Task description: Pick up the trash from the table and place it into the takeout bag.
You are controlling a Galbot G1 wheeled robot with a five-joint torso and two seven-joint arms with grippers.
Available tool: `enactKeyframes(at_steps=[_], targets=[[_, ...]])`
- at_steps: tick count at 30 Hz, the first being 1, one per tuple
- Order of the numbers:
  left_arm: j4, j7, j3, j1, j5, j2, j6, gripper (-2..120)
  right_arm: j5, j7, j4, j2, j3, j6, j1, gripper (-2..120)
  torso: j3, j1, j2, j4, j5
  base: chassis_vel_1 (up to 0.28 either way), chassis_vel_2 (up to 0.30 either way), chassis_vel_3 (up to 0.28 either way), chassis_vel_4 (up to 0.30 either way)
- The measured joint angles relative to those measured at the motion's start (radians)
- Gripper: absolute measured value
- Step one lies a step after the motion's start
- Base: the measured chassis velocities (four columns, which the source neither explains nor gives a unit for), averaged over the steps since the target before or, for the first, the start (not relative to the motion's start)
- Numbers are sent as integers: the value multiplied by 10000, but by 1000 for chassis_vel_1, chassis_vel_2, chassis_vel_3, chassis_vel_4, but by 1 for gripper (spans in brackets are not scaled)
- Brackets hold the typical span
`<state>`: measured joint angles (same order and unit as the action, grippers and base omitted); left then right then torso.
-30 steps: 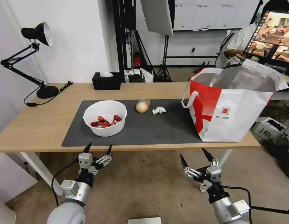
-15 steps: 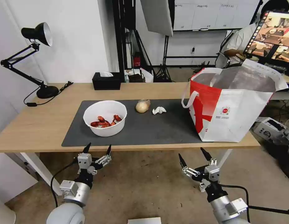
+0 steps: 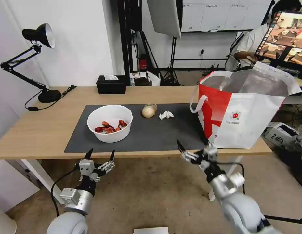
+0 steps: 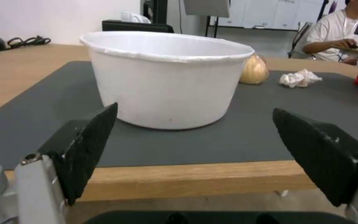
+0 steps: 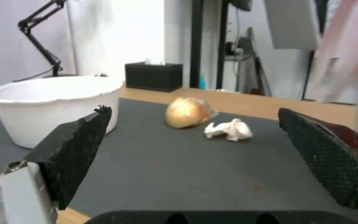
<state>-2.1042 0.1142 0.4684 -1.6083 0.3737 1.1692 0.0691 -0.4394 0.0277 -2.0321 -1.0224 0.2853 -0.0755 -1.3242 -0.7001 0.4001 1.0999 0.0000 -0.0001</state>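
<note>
Two grippers, spread wide and empty: right gripper (image 3: 193,148) at the table (image 3: 40,130) edge facing the tissue (image 3: 166,115); left gripper (image 3: 100,156) below the bowl (image 3: 110,123), lined up for reaching.

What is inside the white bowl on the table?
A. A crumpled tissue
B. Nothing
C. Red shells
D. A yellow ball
C. In the head view, red crayfish shells lie at the bottom of the white bowl; the tissue and wrapped ball sit outside it on the mat.

white bowl (image 3: 110,123), wrapped ball (image 3: 148,111), tissue (image 3: 166,115) beside upright bag (image 3: 242,110).
</note>
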Motion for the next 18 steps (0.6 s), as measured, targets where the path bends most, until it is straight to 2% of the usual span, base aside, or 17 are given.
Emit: enactKeyframes(at_steps=[3,4,6,8,10,12,14,16,17,18], targets=[[36,-49,89,-31,-9,-22,3,100,-668,-413,909,125,-1316,688,1986,100,-1,0,0,-1,2,0,0,0,0],[36,-49,89,-31,-9,-22,3,100,-668,-413,909,125,-1316,688,1986,100,-1,0,0,-1,2,0,0,0,0],[59,-51,113,5,-7,-43,3,100,-881,-807,1409,48,-2047,1023,3095,100,0,0,0,2,2,0,0,0,0],[69,-51,113,18,-6,-53,3,100,-908,-947,1576,28,-2303,1179,3456,100,-1,1,0,1,1,0,0,0,0],[105,-51,89,48,-7,-69,3,100,-1003,-1294,1966,-11,-2972,1671,4291,100,0,1,0,2,0,0,0,0,0],[153,-52,53,61,-18,-81,2,100,-1143,-1981,2376,-121,-3667,2405,5093,100,0,0,0,-1,0,0,0,0,0],[169,-52,48,63,-23,-82,2,100,-1190,-2239,2496,-174,-3848,2641,5316,100,0,0,0,-1,0,0,0,0,0],[273,-46,36,91,-77,-81,8,100,-1510,-3371,3020,-490,-4459,3412,6166,100,-1,1,-1,-1,2,0,0,0,0],[273,-46,36,91,-77,-81,8,100,-1510,-3371,3020,-490,-4459,3412,6166,100,-1,1,-1,-1,2,0,0,0,0],[321,-44,32,104,-82,-87,13,100,-1639,-3950,3313,-685,-4707,3664,6587,100,-1,1,-1,1,-2,0,0,0,0]])
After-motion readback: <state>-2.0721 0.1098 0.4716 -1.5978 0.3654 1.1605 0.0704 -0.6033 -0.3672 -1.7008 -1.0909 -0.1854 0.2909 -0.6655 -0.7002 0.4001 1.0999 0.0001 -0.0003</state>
